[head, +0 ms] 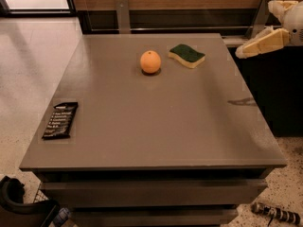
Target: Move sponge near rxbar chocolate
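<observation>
- camera view: the orange [150, 62] sits toward the far side of the table [156, 131] and serves as the landmark.
- the sponge [187, 55] lies flat just right of the orange, green side up and apart from it. its long axis runs roughly left to right, tilted a little.
- the gripper [242, 52] hangs in the air further right of the orange, past the sponge and off the table's right edge, with its tip aimed left.
- it holds nothing. it is open.
- from the gripper, the sponge lies to the left and lower, well apart, so the reach likely goes leftward and down.
- the rxbar chocolate [60, 119] lies far left of the orange and nearer the camera, by the table's left edge.
</observation>
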### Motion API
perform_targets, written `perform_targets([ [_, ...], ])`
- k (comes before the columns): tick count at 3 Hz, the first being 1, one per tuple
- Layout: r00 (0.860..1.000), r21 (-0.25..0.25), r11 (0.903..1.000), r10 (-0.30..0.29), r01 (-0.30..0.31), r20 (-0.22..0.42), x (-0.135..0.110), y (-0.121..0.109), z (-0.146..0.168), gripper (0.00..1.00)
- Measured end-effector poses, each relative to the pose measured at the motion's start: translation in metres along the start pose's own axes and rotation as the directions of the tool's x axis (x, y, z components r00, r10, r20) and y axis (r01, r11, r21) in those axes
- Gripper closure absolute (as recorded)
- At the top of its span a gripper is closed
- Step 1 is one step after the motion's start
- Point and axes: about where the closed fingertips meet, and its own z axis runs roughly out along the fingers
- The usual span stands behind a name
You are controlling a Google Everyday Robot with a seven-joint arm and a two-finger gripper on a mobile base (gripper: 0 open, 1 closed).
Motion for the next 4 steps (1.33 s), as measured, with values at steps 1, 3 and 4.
perform_targets([
  [1,1.000,0.000,1.0000,0.000,0.000,0.000,0.000,0.000,0.000,0.00],
  [3,0.992,-0.089,0.9933,0.082,-0.073,0.093,0.022,-0.016,0.090,0.00],
  [4,0.984,-0.133,0.9843,0.132,-0.116,0.119,0.046,-0.015,0.137,0.00],
])
